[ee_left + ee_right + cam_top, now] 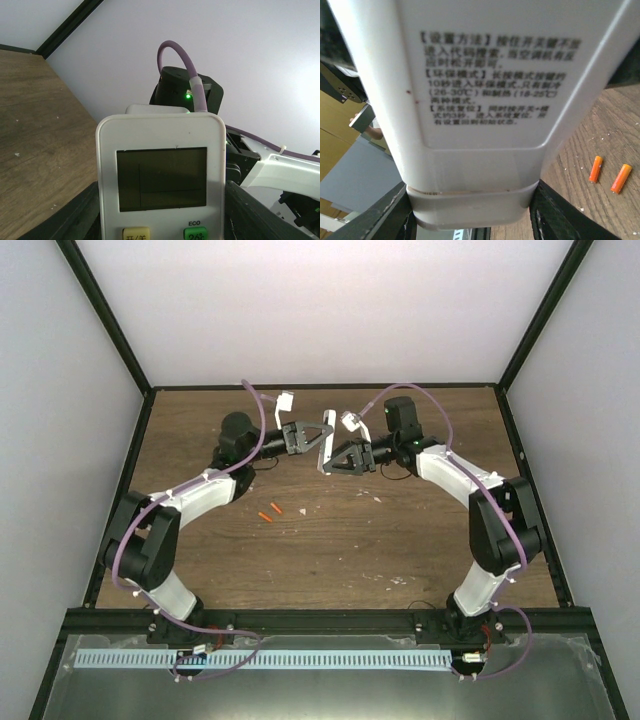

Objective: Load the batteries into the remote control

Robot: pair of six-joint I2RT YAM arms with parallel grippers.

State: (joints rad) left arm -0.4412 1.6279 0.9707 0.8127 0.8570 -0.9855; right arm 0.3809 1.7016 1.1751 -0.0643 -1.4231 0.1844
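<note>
You have the remote control (160, 165) gripped by both tools at once, raised over the far middle of the bench (400, 540); it touches nothing but the two tools. Your left tool (318, 434) comes in from the left and is closed on the remote's sides; in its wrist view a dark finger (250, 210) sits against each long edge, and the remote's front faces that camera. There you see the greyish display (161, 178), blank, with a yellow button (136, 235) and a green button (197, 234) marked ECO just below it at the picture's bottom edge. Your right tool (333, 457) reaches in from the right and is likewise clamped on the remote; its fingers (375, 220) press both sides near one end of the body, and the back faces that camera, showing the printed label (492, 80) in black text. From above, the remote reads as a thin white bar on edge between the two tools.

The batteries (595, 169) lie loose on the bench, two short orange cylinders just beside each other but apart, roughly parallel; in the top view they rest nearer to you than the tools and a little to the left of centre, well apart from the remote. A few white crumbs (612, 131) dot the wood around them.
</note>
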